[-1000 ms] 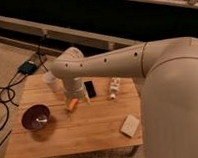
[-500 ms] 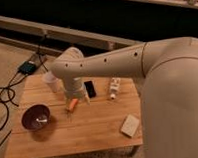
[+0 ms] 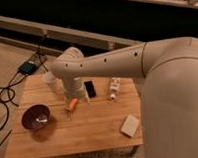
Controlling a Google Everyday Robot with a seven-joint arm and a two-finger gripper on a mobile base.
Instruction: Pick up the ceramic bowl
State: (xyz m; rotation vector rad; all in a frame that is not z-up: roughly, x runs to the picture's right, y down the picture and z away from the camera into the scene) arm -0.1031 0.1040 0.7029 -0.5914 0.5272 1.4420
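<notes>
The ceramic bowl [image 3: 36, 118] is dark maroon, round and shallow, and sits on the front left of the wooden table [image 3: 95, 129]. My white arm reaches in from the right and bends down over the table's middle. My gripper [image 3: 76, 96] hangs at the arm's end, mostly hidden by the wrist. It is well above a small orange carrot-like thing [image 3: 71, 105], to the right of the bowl and apart from it.
A whitish cup [image 3: 51, 84] stands behind the arm at the back left. A black phone [image 3: 89, 89] and a white bottle [image 3: 113, 87] lie towards the back of the table. A white flat block [image 3: 130, 125] lies front right. Cables and a blue box [image 3: 28, 67] are on the floor at left.
</notes>
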